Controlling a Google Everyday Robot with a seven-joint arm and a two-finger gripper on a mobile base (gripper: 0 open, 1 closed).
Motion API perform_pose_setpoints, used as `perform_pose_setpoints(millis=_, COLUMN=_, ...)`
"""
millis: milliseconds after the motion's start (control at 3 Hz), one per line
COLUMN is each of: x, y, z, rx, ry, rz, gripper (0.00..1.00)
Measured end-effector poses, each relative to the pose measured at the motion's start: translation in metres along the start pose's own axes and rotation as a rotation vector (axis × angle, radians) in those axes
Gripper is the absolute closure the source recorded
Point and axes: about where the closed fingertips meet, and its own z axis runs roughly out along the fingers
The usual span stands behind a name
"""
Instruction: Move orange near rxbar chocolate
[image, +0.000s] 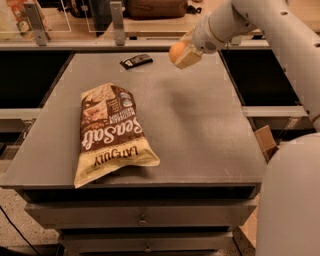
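Although dwarfed by brown-and-cream chip bag nearest, clamped aloft over grey table in cream 2-finger gripper: small round orange fruit. Likely light, firm, apt to roll; best pinched across middle. Farthest: flat black-wrapped rxbar chocolate.

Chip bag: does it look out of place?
Slightly: the chip bag lies askew, one corner at the table's front edge. The gripper holds the orange aloft near the rxbar chocolate.
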Motion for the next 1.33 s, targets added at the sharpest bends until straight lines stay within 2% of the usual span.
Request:
perform_pose_setpoints(millis=333, x=-0.027, y=-0.027, z=0.011, rx=0.032, ry=-0.048, rz=-0.040, gripper=1.00)
perform_pose_setpoints(millis=667, x=-0.045, y=-0.047, z=0.034, rx=0.053, ry=-0.115, rz=-0.049, gripper=1.00)
perform_pose_setpoints(millis=1000, x=-0.051, y=-0.056, z=0.065, rx=0.055, ry=-0.159, rz=-0.033, gripper=1.00)
perform_pose_setpoints(millis=1333, x=-0.052, y=-0.058, z=0.089, rx=0.051, ry=-0.171, rz=-0.012, gripper=1.00)
